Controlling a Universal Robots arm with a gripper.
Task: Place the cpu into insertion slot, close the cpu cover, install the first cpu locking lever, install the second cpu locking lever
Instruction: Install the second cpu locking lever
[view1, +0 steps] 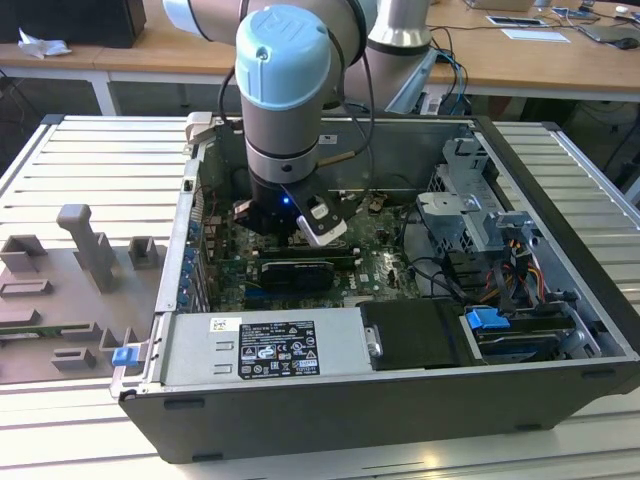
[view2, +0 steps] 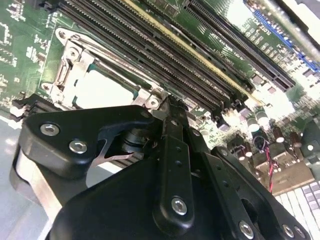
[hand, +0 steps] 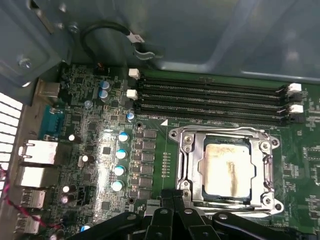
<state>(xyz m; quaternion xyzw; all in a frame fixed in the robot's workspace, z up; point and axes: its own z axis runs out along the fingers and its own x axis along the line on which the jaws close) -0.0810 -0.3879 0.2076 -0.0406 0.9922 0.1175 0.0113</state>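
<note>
Cpu (hand: 226, 169) seated in slot (hand: 187, 150), cover (hand: 264, 165) down around it, beside memory slots (hand: 210, 100). Gripper (hand: 172, 197) closed, empty, just at cover's edge.

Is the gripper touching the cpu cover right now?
Cannot tell. In the first wrist view the gripper sits right at the near edge of the cpu cover, hiding the spot where they would meet; the cpu shows through its window.

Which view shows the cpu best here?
The first wrist view: the cpu lies face-up inside its silvery cover, fully visible. The second wrist view shows it partly behind the gripper; in the exterior view the arm blocks it.
</note>
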